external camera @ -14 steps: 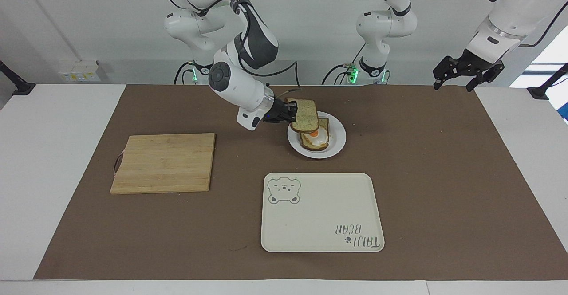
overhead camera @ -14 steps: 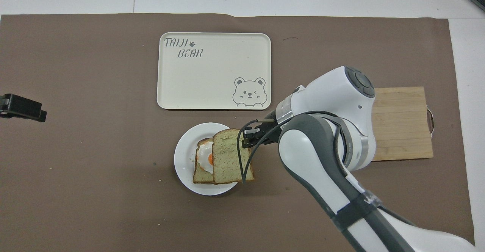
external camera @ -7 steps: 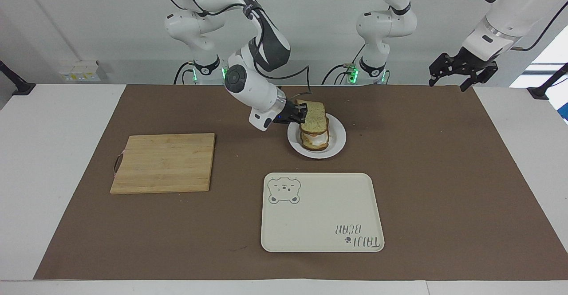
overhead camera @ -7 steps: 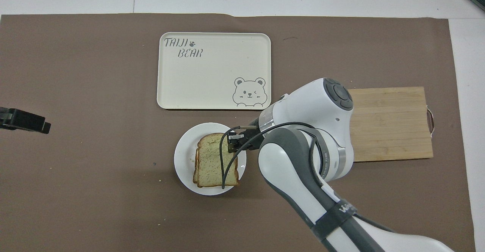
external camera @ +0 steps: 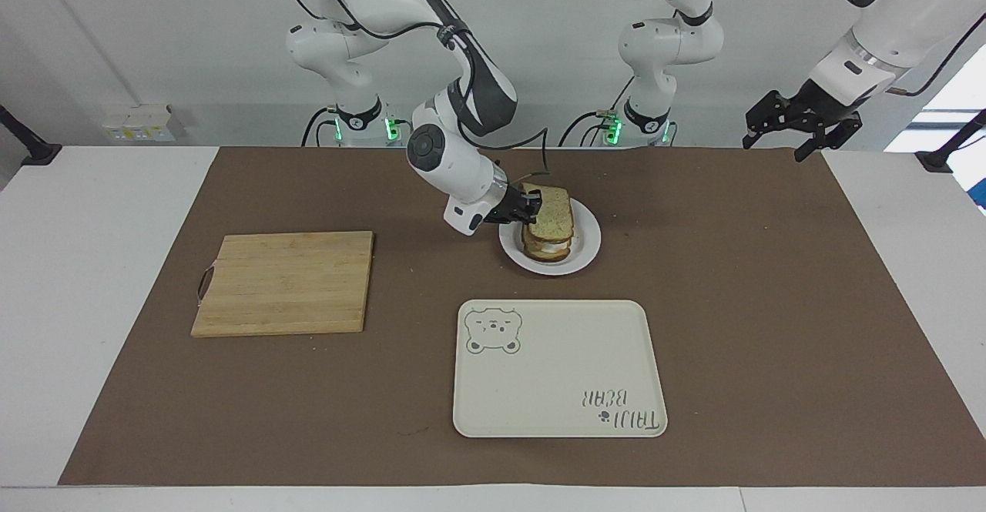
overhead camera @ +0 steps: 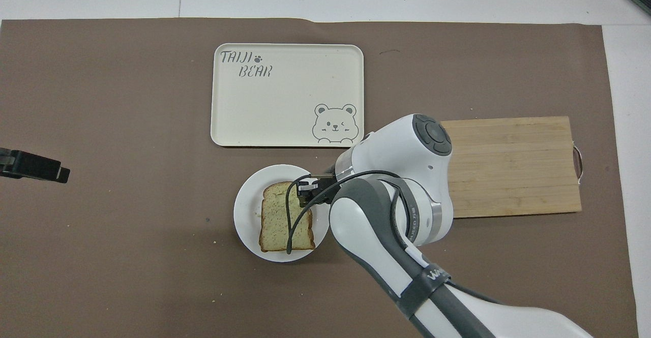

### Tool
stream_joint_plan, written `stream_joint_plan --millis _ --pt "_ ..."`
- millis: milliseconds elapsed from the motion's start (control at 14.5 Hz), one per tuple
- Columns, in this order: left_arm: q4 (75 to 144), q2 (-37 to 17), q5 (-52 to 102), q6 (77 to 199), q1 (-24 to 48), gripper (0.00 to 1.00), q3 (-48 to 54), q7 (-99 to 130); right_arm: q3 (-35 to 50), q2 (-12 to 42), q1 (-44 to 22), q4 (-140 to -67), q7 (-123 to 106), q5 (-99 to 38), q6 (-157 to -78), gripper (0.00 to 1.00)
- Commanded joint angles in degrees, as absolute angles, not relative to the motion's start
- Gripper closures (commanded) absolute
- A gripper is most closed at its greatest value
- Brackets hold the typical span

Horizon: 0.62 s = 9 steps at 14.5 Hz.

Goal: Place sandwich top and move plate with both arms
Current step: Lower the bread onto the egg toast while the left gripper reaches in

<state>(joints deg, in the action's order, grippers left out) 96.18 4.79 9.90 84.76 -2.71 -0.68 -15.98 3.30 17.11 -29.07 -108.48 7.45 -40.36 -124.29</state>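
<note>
A: Bread placement is in hand: the sandwich top (external camera: 551,214) is pinched by the right gripper (external camera: 530,208) fingers, over the plate (overhead camera: 246,211) at the tray's (overhead camera: 285,53) six o'clock

B: Release is called for next; the left gripper (external camera: 786,125), fingers spread, is kept waiting above the worktop's edge

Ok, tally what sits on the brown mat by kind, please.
Bread slices: 2, the sandwich top stacked on a lower slice
Plate: 1
Tray: 1
Cutting board: 1
Fried egg: 1, between the bread slices
Total: 6
</note>
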Motion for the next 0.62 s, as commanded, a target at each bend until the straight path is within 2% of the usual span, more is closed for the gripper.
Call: stream_joint_plan --millis 0,553 --pt "100.8 6.85 12.73 87.79 -4.48 0.0 -0.18 -18.81 3.25 17.84 -30.23 -108.9 6.59 -42.1 -126.56 1.0" --pt "106.78 7.29 18.63 92.45 -5.45 0.0 -0.26 -21.53 3.25 18.54 -31.11 -110.3 4.75 -42.1 -128.58 1.0"
